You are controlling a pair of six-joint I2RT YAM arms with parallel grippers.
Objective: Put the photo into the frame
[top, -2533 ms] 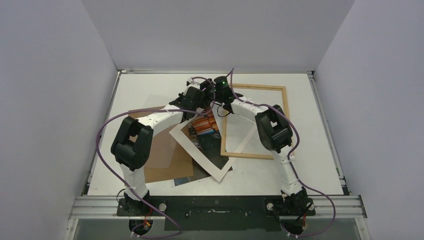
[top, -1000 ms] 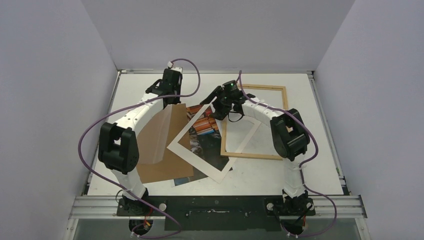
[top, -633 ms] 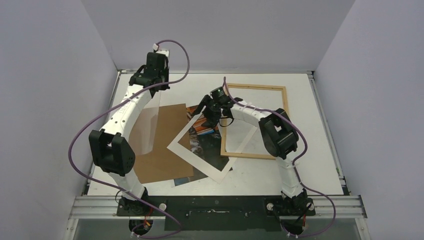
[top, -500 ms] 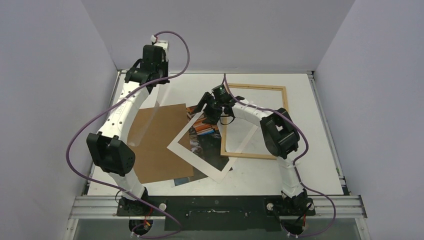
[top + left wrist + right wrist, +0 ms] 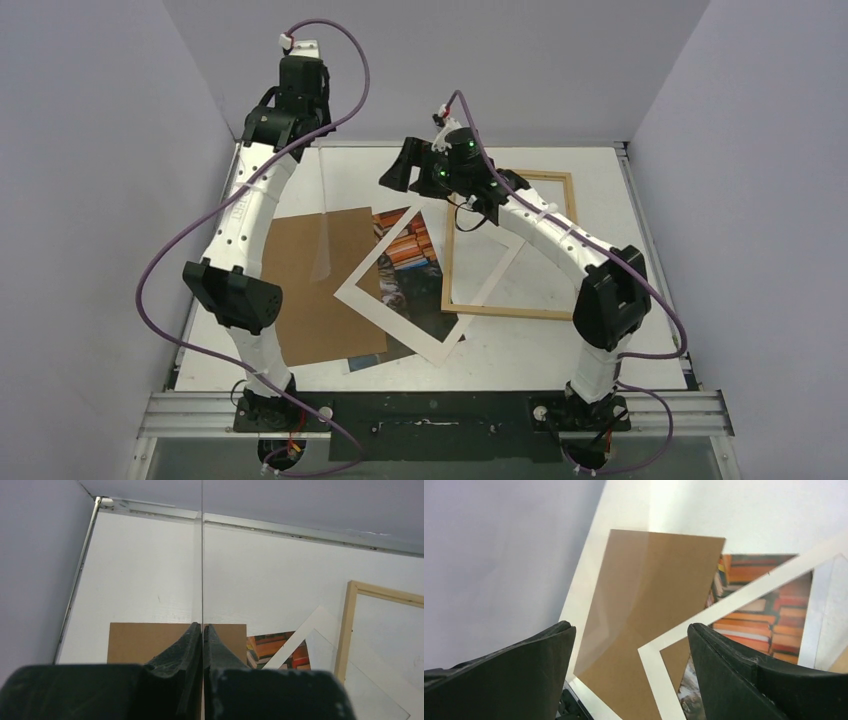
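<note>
Booth: grey walls (image 5: 430, 60) close in a white table (image 5: 625, 260) on three sides, with the arm bases at the near edge.
Left claw (image 5: 202, 627): pinched tight on the top edge of a clear pane (image 5: 322, 240), which hangs down from it over the far-left part of the table.
Right claw (image 5: 630, 626): jaws spread wide with nothing in them, raised above the far middle of the table.
Just changed: 2.5 s ago both claws were low and close together at the far edge of the pile. Since then the left arm has climbed toward the far-left corner with the pane, and the right has lifted away.
Meaning: the pane is off the pile, but the photo is not freed yet and nothing is in the frame.
Photo (image 5: 405, 250): flat near the middle, under a white mat (image 5: 392, 325), its books showing through the opening. A brown board (image 5: 310, 310) lies at its left side.
Frame (image 5: 500, 311): flat and empty, just right of the photo. The mat's right corner reaches inside it, seemingly under the left rail.
Edges: the pane's lower edge hangs above the board, and the left wrist is close to the far wall.
Open room: bare table shows at the far left and right of the frame.
</note>
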